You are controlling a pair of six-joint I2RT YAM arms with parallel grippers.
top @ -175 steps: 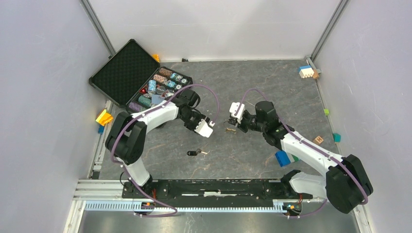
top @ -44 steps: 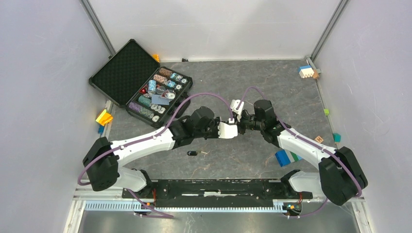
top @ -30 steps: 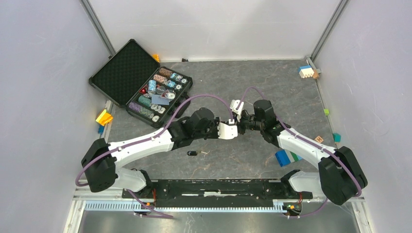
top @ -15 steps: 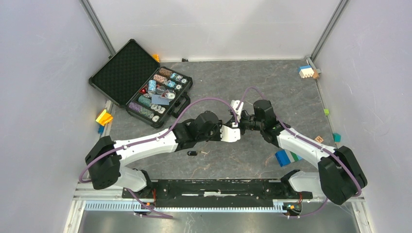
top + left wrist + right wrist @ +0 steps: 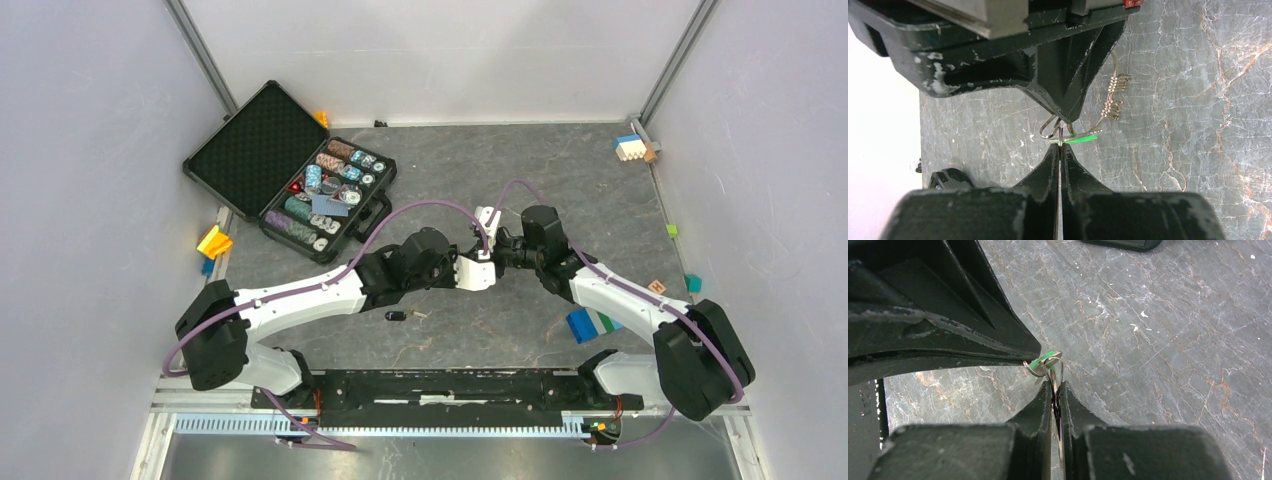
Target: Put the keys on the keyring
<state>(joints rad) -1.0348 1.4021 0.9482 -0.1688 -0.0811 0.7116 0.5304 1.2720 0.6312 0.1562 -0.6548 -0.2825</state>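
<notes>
Grippers [image 5: 1060, 150] [image 5: 1055, 390] two, keyring [image 5: 1111, 106] one, keys [image 5: 1083, 139] [image 5: 395, 316] several

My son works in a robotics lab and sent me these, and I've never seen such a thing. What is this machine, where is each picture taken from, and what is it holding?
It is two robot arms, a left arm and a right arm, bolted at the near edge of a table. Each ends in a two-finger gripper. The wide picture comes from a fixed camera above and behind them. The close-ups come from a camera on each wrist.

On the table lie a black-headed key, an open black case of coloured chips, and toy blocks such as a blue block.

The left gripper is shut on the thin wire of a keyring. The right gripper is shut on the same keyring, carrying small keys. Their tips meet mid-table.
</notes>
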